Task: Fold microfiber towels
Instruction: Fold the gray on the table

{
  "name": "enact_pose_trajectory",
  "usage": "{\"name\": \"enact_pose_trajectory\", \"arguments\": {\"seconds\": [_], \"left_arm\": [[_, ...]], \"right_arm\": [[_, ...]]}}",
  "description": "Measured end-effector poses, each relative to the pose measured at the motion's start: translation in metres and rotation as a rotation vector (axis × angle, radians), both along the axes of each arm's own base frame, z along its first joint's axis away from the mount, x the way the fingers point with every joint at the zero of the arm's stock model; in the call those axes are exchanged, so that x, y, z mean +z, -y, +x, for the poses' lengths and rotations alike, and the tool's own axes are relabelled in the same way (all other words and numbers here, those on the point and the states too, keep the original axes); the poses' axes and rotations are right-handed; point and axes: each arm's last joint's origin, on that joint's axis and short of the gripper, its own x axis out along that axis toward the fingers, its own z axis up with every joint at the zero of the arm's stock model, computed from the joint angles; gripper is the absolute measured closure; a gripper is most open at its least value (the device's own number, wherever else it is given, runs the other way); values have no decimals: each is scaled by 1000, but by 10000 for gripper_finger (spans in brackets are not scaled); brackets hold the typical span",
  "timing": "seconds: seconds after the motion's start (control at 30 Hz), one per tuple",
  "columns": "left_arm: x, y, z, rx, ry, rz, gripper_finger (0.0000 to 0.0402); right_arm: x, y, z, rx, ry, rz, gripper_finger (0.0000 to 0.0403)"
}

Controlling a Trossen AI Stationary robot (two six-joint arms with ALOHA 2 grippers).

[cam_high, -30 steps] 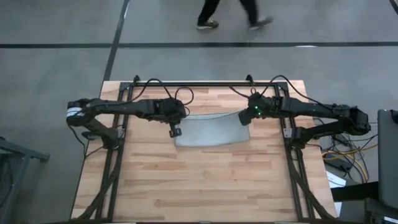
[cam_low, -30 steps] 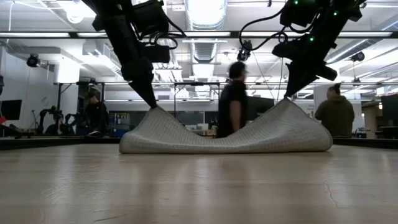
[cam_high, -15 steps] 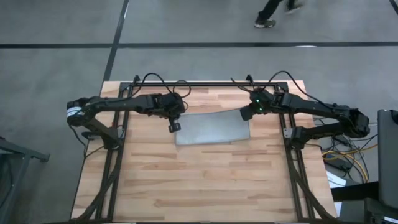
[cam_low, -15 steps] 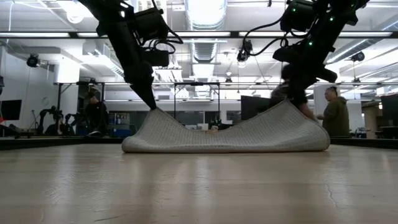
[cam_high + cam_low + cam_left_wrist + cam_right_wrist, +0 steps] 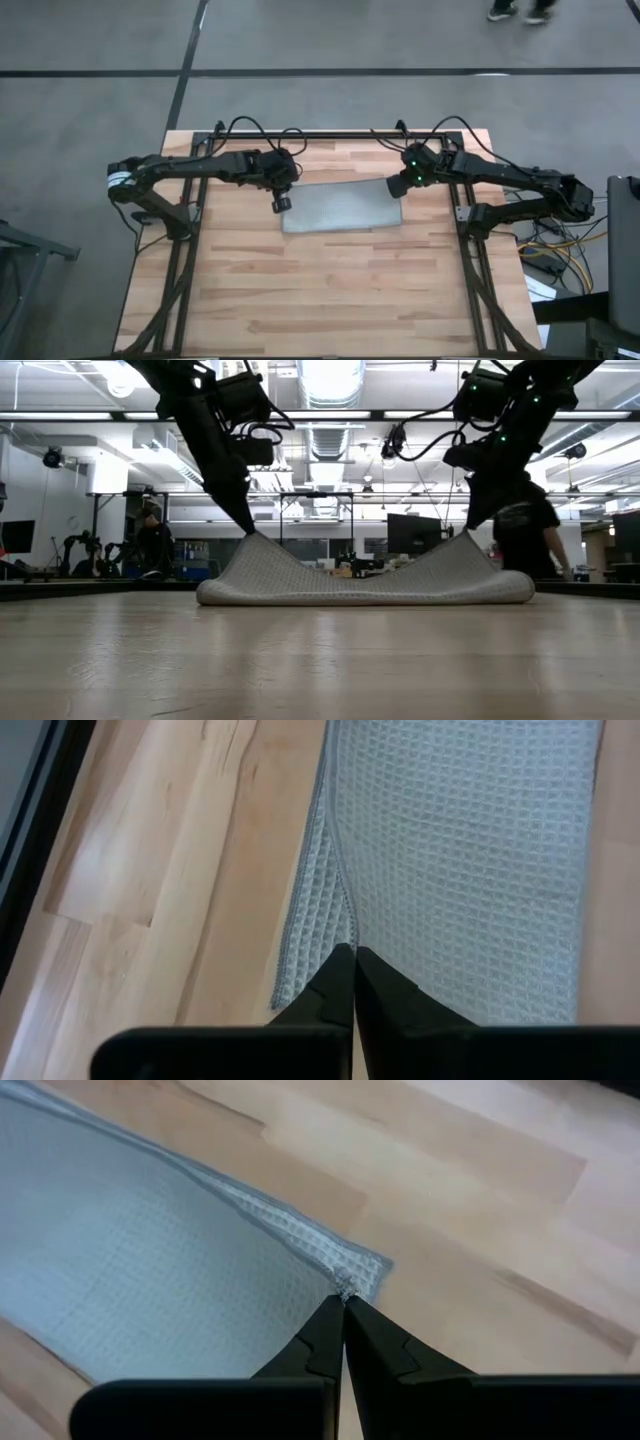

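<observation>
Near the frame's upper centre, left gripper (image 5: 281, 201) and right gripper (image 5: 396, 189) are pinching towel (image 5: 340, 208) corners; thin grips risk slipping, skewing the fold.

The table (image 5: 330, 290) is a light wooden plank top. Lying on it toward the far side, midway between left and right, is the microfiber towel (image 5: 342, 209) (light grey-blue, waffle-textured), its two far corners raised off the wood.
</observation>
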Motion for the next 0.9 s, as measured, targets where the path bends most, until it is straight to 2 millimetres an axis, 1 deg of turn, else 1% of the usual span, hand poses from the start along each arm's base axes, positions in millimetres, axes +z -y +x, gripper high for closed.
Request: {"name": "enact_pose_trajectory", "arguments": {"seconds": [0.17,0.33,0.57,0.9], "left_arm": [[-1,0,-1,2,-18,0,381],[-1,0,-2,15,-29,19,378],[-1,-1,-2,38,-40,52,377],[-1,-1,-2,38,-40,52,376]], "right_arm": [[-6,-1,-1,6,1,9,394],[-10,-1,0,18,12,10,394],[-10,-1,0,85,-4,-12,394],[-9,-2,2,120,24,13,394]]}}
